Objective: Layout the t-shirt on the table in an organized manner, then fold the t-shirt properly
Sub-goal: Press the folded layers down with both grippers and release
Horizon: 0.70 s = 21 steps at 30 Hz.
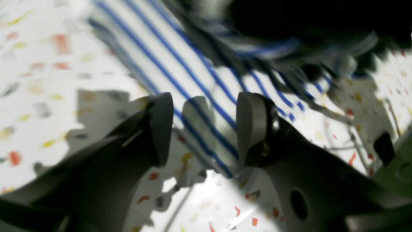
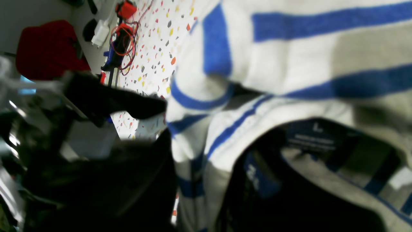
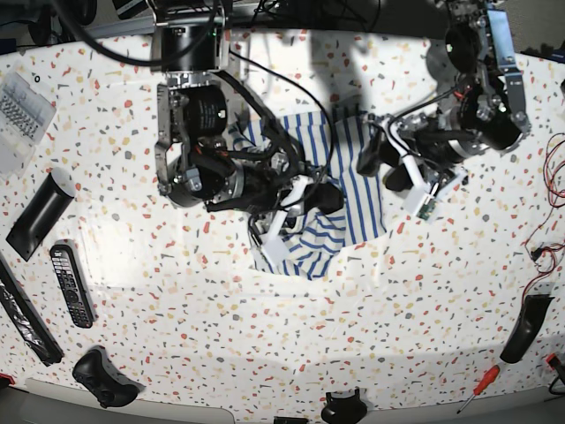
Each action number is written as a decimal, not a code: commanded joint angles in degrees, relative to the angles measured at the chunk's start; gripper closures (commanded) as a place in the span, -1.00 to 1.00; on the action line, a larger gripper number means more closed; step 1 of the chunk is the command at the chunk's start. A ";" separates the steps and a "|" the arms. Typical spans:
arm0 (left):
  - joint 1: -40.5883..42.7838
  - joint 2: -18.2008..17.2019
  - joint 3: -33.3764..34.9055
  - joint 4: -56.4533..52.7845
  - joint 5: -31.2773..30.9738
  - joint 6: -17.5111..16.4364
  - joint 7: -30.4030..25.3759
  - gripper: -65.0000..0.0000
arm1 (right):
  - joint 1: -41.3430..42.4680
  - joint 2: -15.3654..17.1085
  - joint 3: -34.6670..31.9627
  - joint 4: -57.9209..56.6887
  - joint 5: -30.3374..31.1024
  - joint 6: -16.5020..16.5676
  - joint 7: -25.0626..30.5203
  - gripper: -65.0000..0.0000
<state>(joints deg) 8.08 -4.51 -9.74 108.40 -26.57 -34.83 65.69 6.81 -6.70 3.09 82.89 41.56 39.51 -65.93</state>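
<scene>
mid-table (image 3: 177, 291), the t-shirt (image 3: 349, 185) lies bunched between your arms. left gripper (image 1: 199, 129) is spread over its edge; right gripper's state is unclear. soft, limp cloth: take the shoulders.

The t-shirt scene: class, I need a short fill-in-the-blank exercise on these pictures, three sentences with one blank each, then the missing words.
1. The t-shirt is white with thin stripes coloured ____.
2. In the left wrist view, the left gripper has its jaws ____, with striped cloth showing between them.
3. The t-shirt lies bunched up on the speckled ____, between the two arms.

Missing words: blue; open; table
</scene>
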 commanded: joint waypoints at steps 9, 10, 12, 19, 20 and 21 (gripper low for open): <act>-0.59 -0.44 0.04 2.40 -0.90 0.37 -0.55 0.11 | 1.46 -0.46 -0.17 1.11 10.01 0.49 0.81 -0.03; -0.59 -0.44 0.04 2.40 -0.90 0.37 -0.52 0.11 | 1.51 -0.46 -0.17 1.11 12.26 0.49 0.81 -0.03; -0.61 -0.44 0.04 2.40 -0.90 0.37 -0.52 0.11 | 1.73 -0.48 -0.17 1.11 15.80 0.49 0.81 -0.03; -0.63 -2.49 0.04 2.43 0.02 0.35 0.74 0.11 | 2.60 -2.30 -0.17 1.11 15.98 0.49 0.81 -0.03; -0.66 -3.50 0.04 2.43 0.83 0.37 0.72 0.11 | 2.67 -2.30 -0.20 1.11 17.22 0.49 0.83 -0.03; -0.63 -4.52 0.02 2.43 1.66 0.37 0.74 0.11 | 2.67 -2.30 -0.96 1.09 19.61 0.49 0.83 -0.03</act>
<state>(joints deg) 8.08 -8.91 -9.65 109.67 -24.10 -34.50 67.40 8.08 -8.38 2.50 82.89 58.92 39.48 -66.04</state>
